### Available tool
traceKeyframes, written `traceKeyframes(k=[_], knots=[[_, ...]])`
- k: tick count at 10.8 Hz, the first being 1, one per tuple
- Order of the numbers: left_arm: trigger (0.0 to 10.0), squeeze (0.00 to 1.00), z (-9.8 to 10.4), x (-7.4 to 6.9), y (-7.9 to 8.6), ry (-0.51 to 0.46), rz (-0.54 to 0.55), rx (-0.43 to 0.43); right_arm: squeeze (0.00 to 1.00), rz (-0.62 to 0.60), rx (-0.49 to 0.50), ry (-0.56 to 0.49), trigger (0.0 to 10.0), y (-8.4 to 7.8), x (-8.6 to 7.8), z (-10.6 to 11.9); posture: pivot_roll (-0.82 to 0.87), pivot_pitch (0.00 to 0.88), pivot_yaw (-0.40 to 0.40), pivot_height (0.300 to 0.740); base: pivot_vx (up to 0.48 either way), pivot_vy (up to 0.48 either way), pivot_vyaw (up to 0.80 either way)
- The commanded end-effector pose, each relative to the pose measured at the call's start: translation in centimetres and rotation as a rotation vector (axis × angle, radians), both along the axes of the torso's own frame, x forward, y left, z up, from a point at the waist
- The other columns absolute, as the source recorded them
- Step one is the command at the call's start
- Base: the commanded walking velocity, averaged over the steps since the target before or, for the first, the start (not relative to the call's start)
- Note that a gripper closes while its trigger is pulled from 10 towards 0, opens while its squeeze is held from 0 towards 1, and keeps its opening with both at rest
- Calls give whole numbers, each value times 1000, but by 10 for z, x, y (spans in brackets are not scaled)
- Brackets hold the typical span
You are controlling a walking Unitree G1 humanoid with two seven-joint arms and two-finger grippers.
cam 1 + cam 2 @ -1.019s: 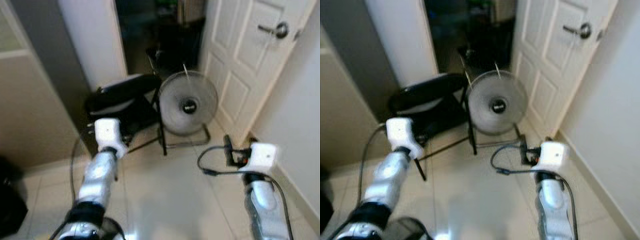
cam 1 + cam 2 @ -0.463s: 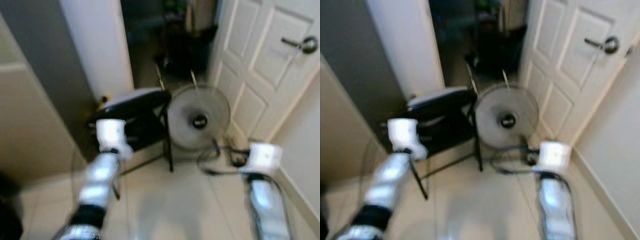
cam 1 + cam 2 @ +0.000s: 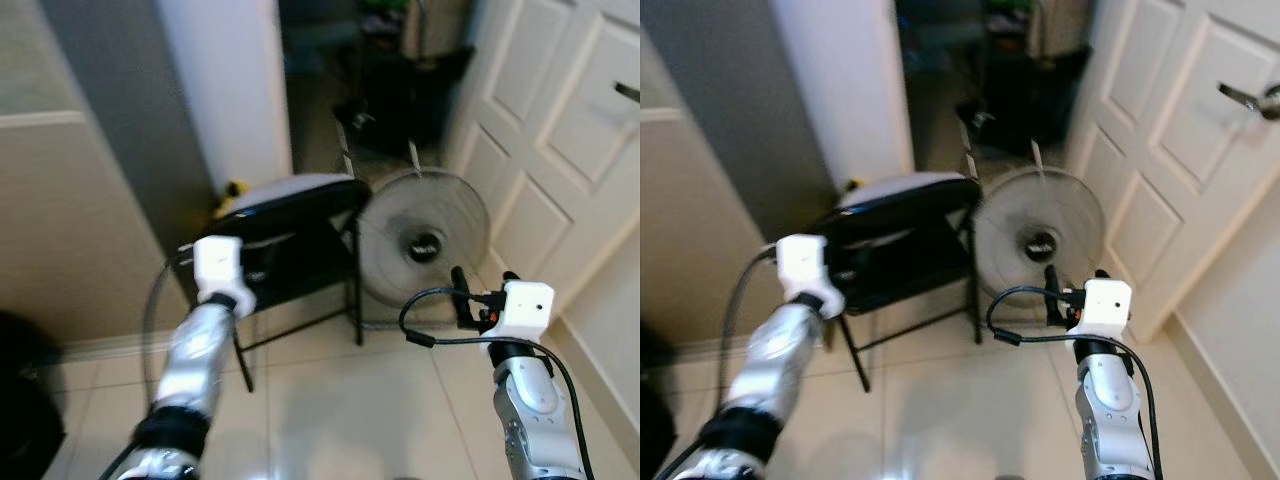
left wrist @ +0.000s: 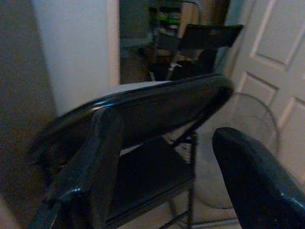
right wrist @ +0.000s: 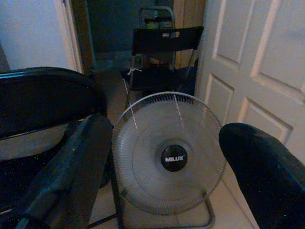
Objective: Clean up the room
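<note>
left eye view, tiled floor, black chair, fan, white door

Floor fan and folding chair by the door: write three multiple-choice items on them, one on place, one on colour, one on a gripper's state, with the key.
1. Where does the floor fan stand?
A. between the black folding chair and the white door
B. on the chair's seat
C. behind the door

2. What colour is the fan's grille?
A. red
B. grey
C. yellow

3. How are the right gripper's fingers?
A. shut on the fan
B. shut on a cable
C. open, holding nothing

Key: 1 A, the head views show the fan on the floor with the chair to its left and the door to its right. 2 B, the wire grille is pale grey. 3 C, the right wrist view shows two fingers wide apart with the fan beyond them.
</note>
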State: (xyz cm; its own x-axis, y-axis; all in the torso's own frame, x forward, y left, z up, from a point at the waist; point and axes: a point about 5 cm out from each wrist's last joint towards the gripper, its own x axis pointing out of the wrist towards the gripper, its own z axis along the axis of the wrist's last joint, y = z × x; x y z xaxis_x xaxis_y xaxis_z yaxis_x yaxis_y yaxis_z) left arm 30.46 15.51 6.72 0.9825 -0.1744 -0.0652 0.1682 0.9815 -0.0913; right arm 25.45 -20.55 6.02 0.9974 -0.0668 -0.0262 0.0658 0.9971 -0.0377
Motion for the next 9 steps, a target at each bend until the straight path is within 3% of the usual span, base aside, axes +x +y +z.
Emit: traceKeyframes(k=[1, 2, 3, 5, 7, 9], knots=[[10000, 0, 2, -2, -1, -17, -9, 8, 322, 24, -6, 0, 10000, 4, 4, 6, -181, 0, 57, 740, 0, 0, 0], [10000, 0, 2, -13, 5, -24, -43, 34, 325, 157, -37, -42, 10000, 26, 9, 27, -181, 0, 34, 740, 0, 0, 0], [10000, 0, 6, -25, 7, -21, -89, 41, 318, 162, -4, -22, 10000, 23, -5, 22, -159, 0, -4, 740, 0, 0, 0], [10000, 0, 16, -45, 4, -38, -101, 32, 318, 82, -34, 73, 10000, -9, -36, 3, -149, 0, -30, 740, 0, 0, 0], [10000, 0, 11, -49, 13, -20, 3, -2, 318, 84, -48, 83, 10000, -14, -44, 6, -147, 0, -36, 740, 0, 0, 0], [10000, 0, 14, -54, 12, -10, 14, -7, 333, 76, -55, 85, 10000, -14, -41, 7, -140, 0, -32, 740, 0, 0, 0]])
